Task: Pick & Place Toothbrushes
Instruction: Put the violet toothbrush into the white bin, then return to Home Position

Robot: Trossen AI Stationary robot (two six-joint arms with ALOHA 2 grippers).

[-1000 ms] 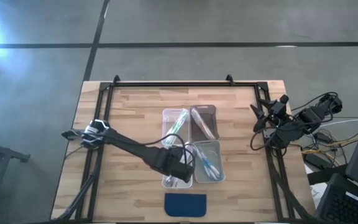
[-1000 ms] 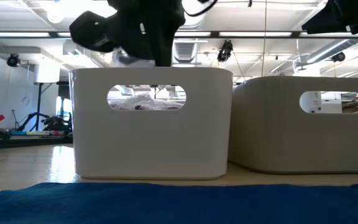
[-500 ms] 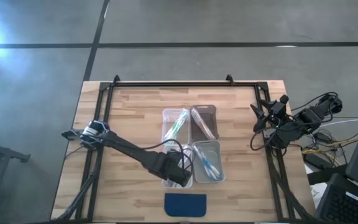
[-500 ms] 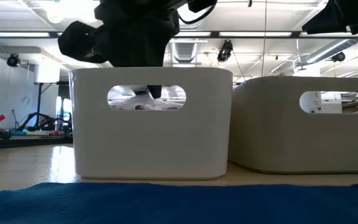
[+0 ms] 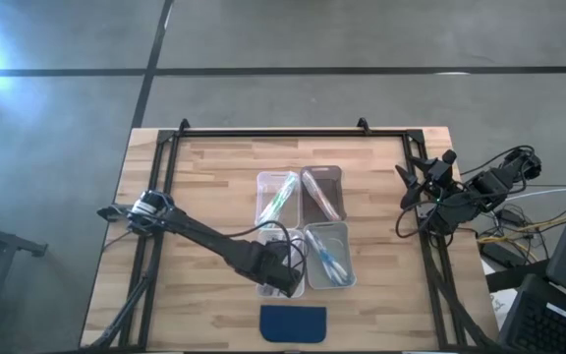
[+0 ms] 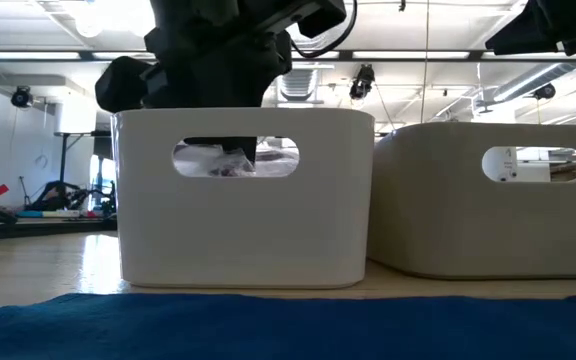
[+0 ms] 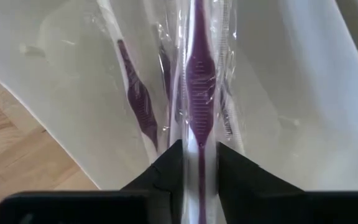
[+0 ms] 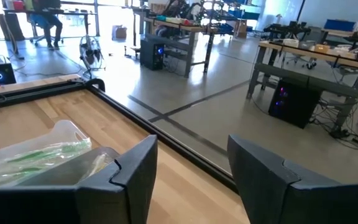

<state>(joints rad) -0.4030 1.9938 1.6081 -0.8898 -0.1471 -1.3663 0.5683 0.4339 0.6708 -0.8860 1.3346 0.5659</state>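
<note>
Four bins clustered mid-worktop; pad in front; left hand inside front-left bin; right hand at right edge.

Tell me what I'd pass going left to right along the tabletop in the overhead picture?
Left arm's base → left claw, down in a clear bin → bin of blue toothbrushes → right claw, parked at the table's edge.

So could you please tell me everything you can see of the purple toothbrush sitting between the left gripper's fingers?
The purple toothbrush is a slim stick with a ribbed, wider purple grip, sealed in a clear crinkly wrapper. It lies lengthwise in a clear bin, among other wrapped purple brushes. Its near end runs into the narrow gap between the left gripper's dark fingers, which stand close on either side; whether they pinch it cannot be told. In the high view this is the bin nearest the front on the left.
</note>
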